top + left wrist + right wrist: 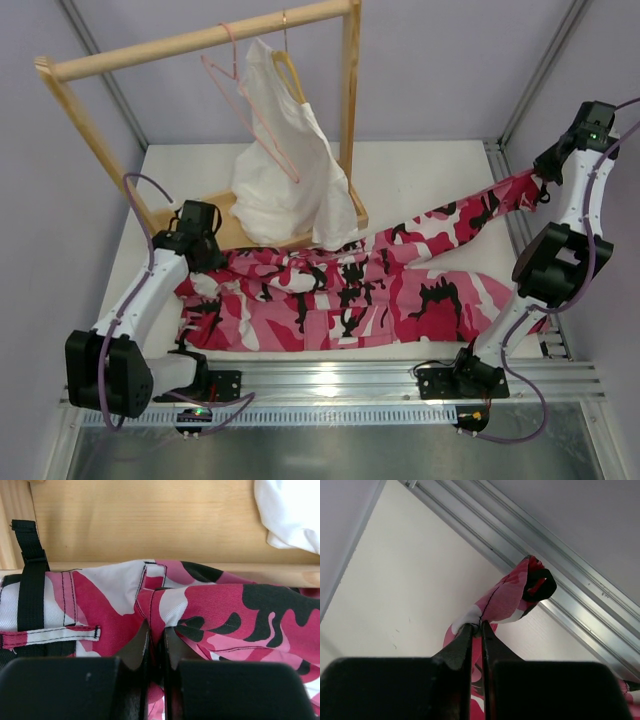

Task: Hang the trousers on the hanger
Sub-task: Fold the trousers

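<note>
The camouflage trousers (350,290) lie spread across the white table, waistband at the left, one leg drawn up toward the far right. My left gripper (205,250) is shut on the waistband fabric (155,607) beside the rack's wooden base. My right gripper (540,190) is raised at the far right, shut on the leg's hem (512,597), which hangs lifted off the table. The pink wire hanger (245,100) hangs empty from the wooden rack's top rail.
A wooden rack (200,40) stands at the back left, its base board (150,520) just beyond the waistband. A white garment (285,160) hangs on a tan hanger next to the pink one. Metal rails (560,580) border the table's right side.
</note>
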